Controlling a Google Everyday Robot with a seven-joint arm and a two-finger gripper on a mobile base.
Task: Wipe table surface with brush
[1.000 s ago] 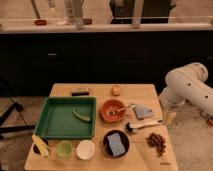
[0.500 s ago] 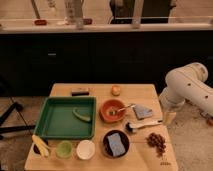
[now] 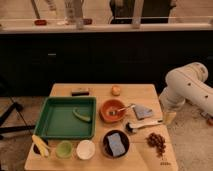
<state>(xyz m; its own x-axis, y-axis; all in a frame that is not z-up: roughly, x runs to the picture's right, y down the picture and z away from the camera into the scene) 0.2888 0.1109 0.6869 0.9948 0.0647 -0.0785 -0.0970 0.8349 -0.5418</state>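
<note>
The brush (image 3: 145,124) lies flat on the table surface (image 3: 132,92) at the right. Its dark head points left toward the dark bowl and its white handle points right. My gripper (image 3: 169,117) hangs from the white arm (image 3: 187,89) at the table's right edge, just right of the end of the brush handle and well above the tabletop. It does not touch the handle.
A green tray (image 3: 55,119) holding a green piece sits at the left. An orange bowl (image 3: 113,110) with a metal spoon, a grey cloth (image 3: 143,112), a dark bowl (image 3: 116,143) with a blue sponge, a brown pile (image 3: 157,141), a black bar (image 3: 80,92), a small orange fruit (image 3: 116,90) and two cups (image 3: 85,149) surround the brush.
</note>
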